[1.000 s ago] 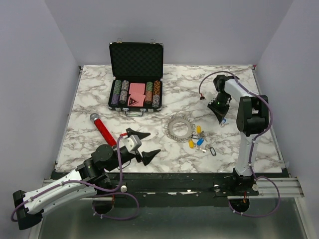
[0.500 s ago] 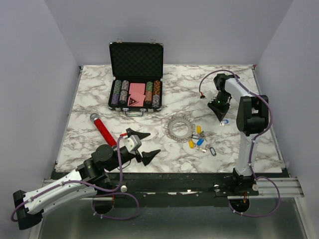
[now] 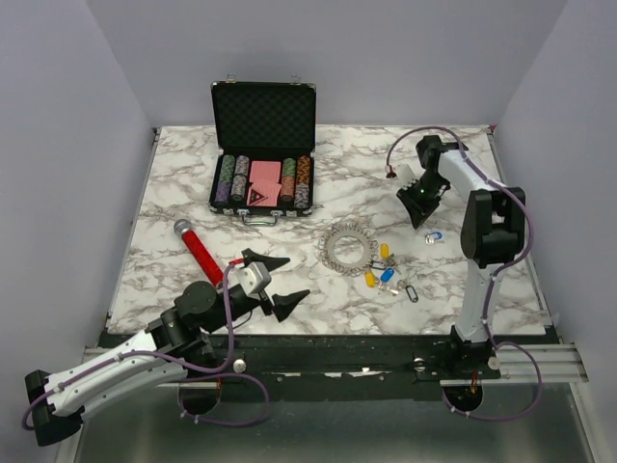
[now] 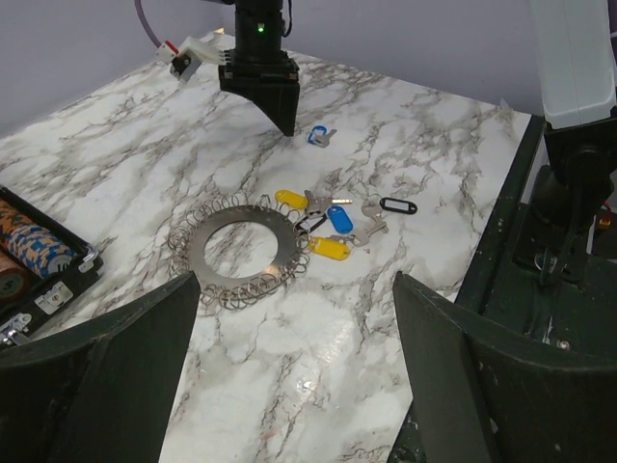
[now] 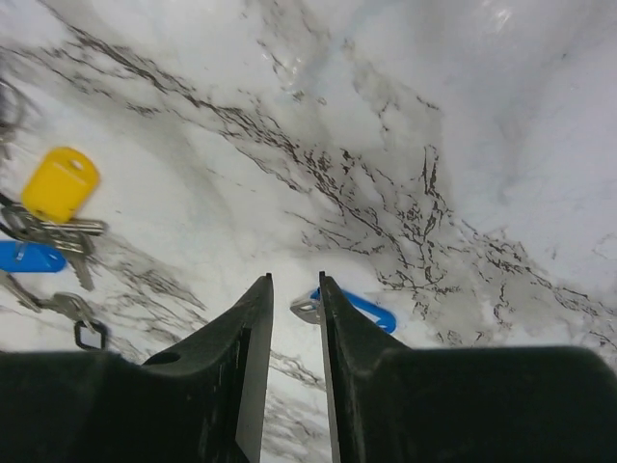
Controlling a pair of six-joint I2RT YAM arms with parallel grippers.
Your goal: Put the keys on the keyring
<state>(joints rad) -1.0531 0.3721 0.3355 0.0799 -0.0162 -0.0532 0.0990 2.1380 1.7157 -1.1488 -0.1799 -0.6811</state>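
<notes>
The keyring point(image 3: 347, 247) lies flat on the marble table; it also shows in the left wrist view point(image 4: 241, 251). A cluster of keys point(image 3: 385, 269) with yellow and blue heads lies just right of it point(image 4: 328, 217). One blue key point(image 3: 434, 236) lies apart, further right point(image 5: 362, 309). My right gripper point(image 3: 416, 218) hangs above the table just left of and behind that key. Its jaws point(image 5: 295, 278) stand a narrow gap apart with nothing between them. My left gripper point(image 3: 289, 280) is wide open and empty near the front edge, short of the keyring point(image 4: 297, 280).
An open black case of poker chips point(image 3: 262, 145) stands at the back. A red-handled tool point(image 3: 201, 251) lies at the left near my left gripper. A small black loop tag point(image 3: 413, 292) lies by the keys. The table's front edge is close in front of the left gripper.
My right gripper has drawn back and up, away from the lone blue key, which stays on the table. The left arm has barely moved.
</notes>
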